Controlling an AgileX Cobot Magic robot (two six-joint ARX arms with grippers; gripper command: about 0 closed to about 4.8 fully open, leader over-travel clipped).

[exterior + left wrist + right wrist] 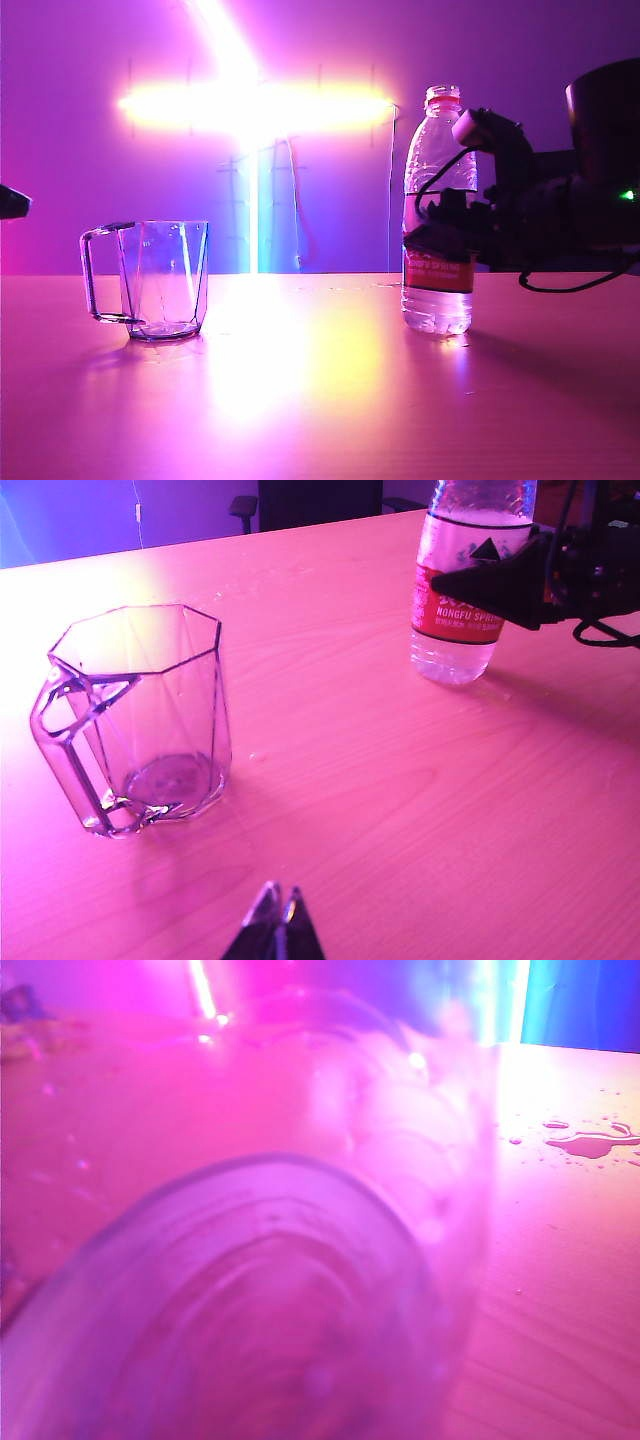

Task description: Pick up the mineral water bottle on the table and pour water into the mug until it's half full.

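The mineral water bottle (pixel 438 150) (pixel 455 650) stands upright on the table (pixel 320 400) at the right, its cap off and water (pixel 436 308) inside. My right gripper (pixel 436 238) (pixel 482 577) reaches in from the right at label height, dark fingers (pixel 500 575) pressed against the bottle's sides. The bottle's clear ribbed wall (pixel 300 1260) fills the right wrist view and hides the jaws there. The clear faceted mug (pixel 165 275) (pixel 150 710) stands at the left, handle pointing left. My left gripper (pixel 280 908) (pixel 10 201) hovers shut and empty, near the mug.
Small water puddles and drops (pixel 590 1143) lie on the table beside the bottle. A bright cross-shaped light (pixel 250 105) glares on the back wall. A dark chair (pixel 310 500) stands beyond the table's far edge.
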